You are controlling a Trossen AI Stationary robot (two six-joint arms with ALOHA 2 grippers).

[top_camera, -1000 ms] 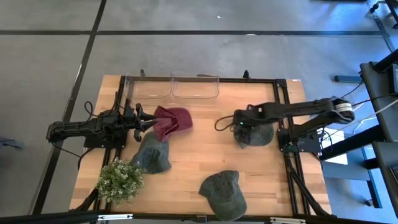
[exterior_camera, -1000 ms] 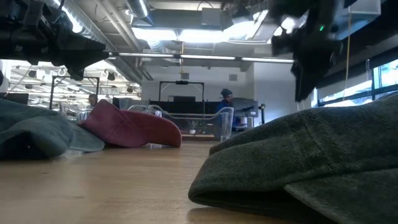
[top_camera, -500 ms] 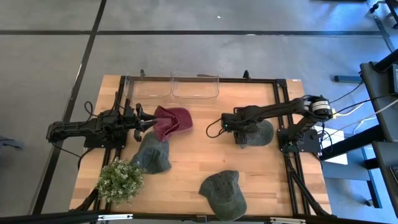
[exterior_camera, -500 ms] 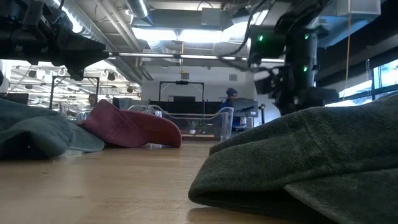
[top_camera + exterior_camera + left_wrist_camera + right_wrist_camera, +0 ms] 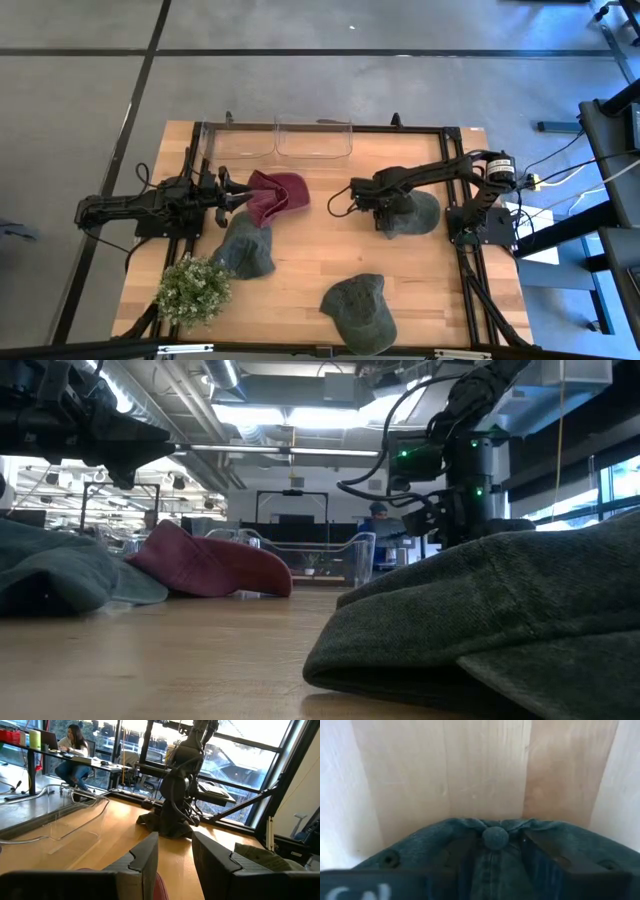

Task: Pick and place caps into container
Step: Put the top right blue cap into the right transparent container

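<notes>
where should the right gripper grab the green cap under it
Grip the crown near the top button, coming straight down. The cap lies dome up on the table, and the right gripper is already over it, so soft fabric there should bunch between the fingers.

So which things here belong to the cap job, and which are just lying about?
Part of the job:
- maroon cap
- three grey-green caps
- clear bin
- right end effector, down on a grey-green cap
- left end effector, open beside the maroon cap

Lying about:
- plant
</notes>
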